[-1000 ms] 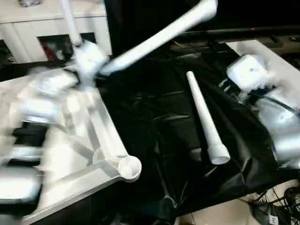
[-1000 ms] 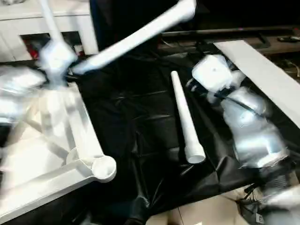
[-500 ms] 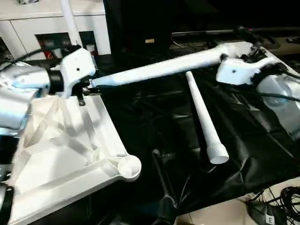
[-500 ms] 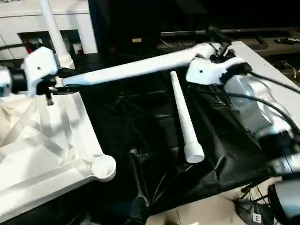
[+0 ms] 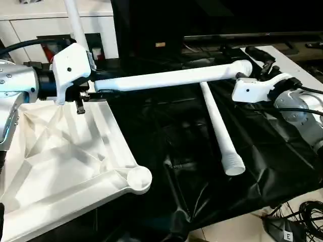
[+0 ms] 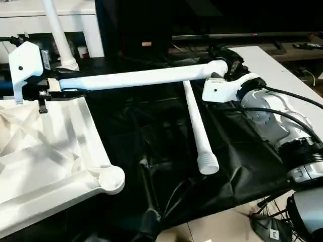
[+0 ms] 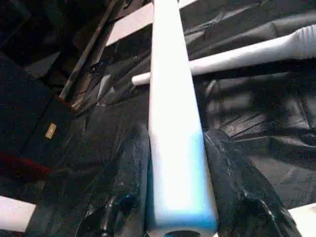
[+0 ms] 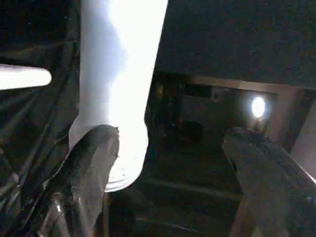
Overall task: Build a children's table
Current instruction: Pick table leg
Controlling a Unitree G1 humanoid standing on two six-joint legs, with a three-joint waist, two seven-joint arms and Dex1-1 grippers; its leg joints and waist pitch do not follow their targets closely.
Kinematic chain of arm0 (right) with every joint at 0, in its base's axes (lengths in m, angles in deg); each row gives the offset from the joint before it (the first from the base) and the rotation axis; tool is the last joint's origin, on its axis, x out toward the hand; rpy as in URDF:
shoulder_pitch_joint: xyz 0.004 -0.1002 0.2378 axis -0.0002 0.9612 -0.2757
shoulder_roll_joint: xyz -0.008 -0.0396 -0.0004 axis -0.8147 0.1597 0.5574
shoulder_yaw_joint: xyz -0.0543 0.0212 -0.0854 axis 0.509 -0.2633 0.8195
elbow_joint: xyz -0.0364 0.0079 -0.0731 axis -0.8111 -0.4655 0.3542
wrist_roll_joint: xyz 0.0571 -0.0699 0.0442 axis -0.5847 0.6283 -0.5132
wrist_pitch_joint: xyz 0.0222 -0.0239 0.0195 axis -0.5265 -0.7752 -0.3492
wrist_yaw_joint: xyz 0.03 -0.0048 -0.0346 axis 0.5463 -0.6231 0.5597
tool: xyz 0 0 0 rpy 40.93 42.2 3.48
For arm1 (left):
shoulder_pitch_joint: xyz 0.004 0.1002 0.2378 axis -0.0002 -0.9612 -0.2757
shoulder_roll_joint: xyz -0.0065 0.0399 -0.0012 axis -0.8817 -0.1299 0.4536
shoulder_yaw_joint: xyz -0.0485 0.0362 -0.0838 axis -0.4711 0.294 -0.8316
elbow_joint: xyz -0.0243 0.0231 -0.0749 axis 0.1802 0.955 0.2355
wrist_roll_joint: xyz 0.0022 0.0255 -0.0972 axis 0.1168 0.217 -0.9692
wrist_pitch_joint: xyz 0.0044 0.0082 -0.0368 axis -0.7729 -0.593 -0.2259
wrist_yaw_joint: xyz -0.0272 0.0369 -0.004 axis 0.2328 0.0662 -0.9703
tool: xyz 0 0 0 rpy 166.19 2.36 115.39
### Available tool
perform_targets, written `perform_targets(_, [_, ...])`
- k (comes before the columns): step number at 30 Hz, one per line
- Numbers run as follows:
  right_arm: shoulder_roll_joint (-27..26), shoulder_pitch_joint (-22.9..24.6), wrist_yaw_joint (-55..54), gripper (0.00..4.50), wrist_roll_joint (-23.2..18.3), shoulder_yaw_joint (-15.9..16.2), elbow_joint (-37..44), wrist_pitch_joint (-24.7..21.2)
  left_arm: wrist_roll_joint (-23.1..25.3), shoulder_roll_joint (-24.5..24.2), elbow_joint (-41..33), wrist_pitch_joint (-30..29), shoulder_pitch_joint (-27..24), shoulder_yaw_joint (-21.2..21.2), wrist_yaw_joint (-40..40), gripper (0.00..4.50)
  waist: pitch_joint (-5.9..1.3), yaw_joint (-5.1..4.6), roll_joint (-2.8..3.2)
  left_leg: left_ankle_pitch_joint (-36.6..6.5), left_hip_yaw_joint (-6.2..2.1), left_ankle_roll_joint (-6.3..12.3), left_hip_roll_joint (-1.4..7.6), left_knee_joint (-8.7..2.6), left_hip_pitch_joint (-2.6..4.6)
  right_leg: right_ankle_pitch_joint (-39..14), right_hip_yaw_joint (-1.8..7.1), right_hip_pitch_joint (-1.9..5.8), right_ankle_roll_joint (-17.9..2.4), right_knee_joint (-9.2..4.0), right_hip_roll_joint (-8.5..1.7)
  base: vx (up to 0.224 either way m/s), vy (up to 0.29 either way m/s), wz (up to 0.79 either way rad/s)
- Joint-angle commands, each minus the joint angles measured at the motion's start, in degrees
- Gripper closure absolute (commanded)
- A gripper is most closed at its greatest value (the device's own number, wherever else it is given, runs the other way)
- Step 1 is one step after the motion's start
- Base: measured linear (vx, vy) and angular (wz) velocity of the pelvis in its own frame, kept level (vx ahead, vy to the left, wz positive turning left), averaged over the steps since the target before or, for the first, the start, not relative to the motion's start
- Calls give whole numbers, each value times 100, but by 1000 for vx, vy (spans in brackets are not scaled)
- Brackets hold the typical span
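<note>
Black plastic sheeting (image 5: 192,151) over the desk, creased and shiny. White square tabletop (image 5: 60,151) upside down at the left, ribbed underside up, one round corner socket (image 5: 139,177) at the near corner, open. One white leg (image 5: 171,78) held level above the sheeting, spanning from the tabletop's far edge across to the right arm. Narrow end of that leg clamped between the two black fingers (image 7: 131,173) of the left gripper (image 5: 81,93); seen close in the left wrist view, fingers pressed to both sides of the tube. Flared end of the leg up by the right gripper (image 6: 224,63); its fingers (image 8: 94,163) spread wide, one beside the flared end, the other well apart, not clenched on it. Second white leg (image 5: 218,126) flat on the sheeting, passing under the held one, flared end toward the near desk edge. Third leg (image 5: 74,20) upright behind the left arm.
</note>
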Motion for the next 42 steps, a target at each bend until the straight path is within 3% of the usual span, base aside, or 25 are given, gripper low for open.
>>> perform_targets(1, [-87, -125, 42, 66, 17, 87, -100, 194, -139, 70, -244, 140, 90, -157, 40, 313, -447, -39, -28, -1594, -79, -262, 235, -344, 315, -643, 183, 113, -1237, -394, -200, 0, 0, 0])
perform_targets(6, [-157, -144, 12, 66, 35, 111, -165, 318, -14, 69, -125, 238, 140, -163, 137, 313, -447, -75, -56, -1757, -89, -326, 241, -349, 316, -828, 183, 97, -1169, -397, -194, 0, 0, 0])
perform_targets(11, [-150, -122, -53, 66, -62, -12, -129, 299, 64, 0, 127, 425, 142, -173, 156, 313, -459, -98, -43, -1708, -89, -312, 226, -342, 303, -738, 182, 101, -1164, -382, -180, 0, 0, 0])
perform_targets(14, [-140, -166, -104, 66, -10, 2, -252, 251, -81, 17, 140, 381, 141, -165, 8, 313, -469, -98, -19, -1587, -92, -282, 233, -336, 301, -523, 179, 112, -1223, -365, -189, 0, 0, 0])
perform_targets(20, [-172, -281, -93, 66, -1, -6, -641, 300, -512, 43, -3, 220, 79, -228, -380, 313, -468, -92, -31, -1536, -75, -245, 224, -319, 300, -408, 176, 119, -1315, -352, -185, 0, 0, 0])
perform_targets(22, [-173, -289, -84, 101, 1, 2, -670, 316, -559, 52, -24, 198, 76, -240, -389, 313, -467, -95, -38, -1560, -73, -248, 225, -317, 302, -444, 177, 119, -1311, -357, -182, 0, 0, 0])
perform_targets(26, [-178, -273, 41, 127, -96, -12, -715, 390, -599, 34, -84, 166, 91, -255, -285, 313, -460, -103, -35, -1692, -80, -284, 229, -326, 306, -637, 178, 113, -1258, -372, -185, 0, 0, 0])
perform_targets(35, [-219, -304, 51, 203, -166, -2, -808, 454, -557, -4, -76, 116, 223, -242, -202, 313, -476, -99, -15, -1574, -79, -258, 225, -315, 305, -388, 175, 127, -1310, -348, -175, 0, 0, 0])
perform_targets(36, [-225, -289, 50, 225, -177, -7, -815, 473, -503, 11, -40, 169, 264, -249, -118, 243, -478, -100, -17, -1560, -76, -254, 223, -311, 305, -371, 174, 126, -1321, -348, -173, 0, 0, 0])
perform_targets(39, [-211, -255, 73, 240, -195, -16, -820, 498, -442, 34, 35, 219, 297, -256, -65, 236, -476, -102, 3, -1618, -79, -280, 224, -312, 313, -396, 168, 122, -1319, -346, -162, 0, 0, 0])
perform_targets(42, [-158, -187, 134, 255, -240, -61, -797, 516, -493, 116, 157, 282, 327, -334, 2, 202, -472, -110, -12, -1654, -79, -297, 223, -312, 303, -443, 172, 129, -1316, -350, -165, 0, 0, 0])
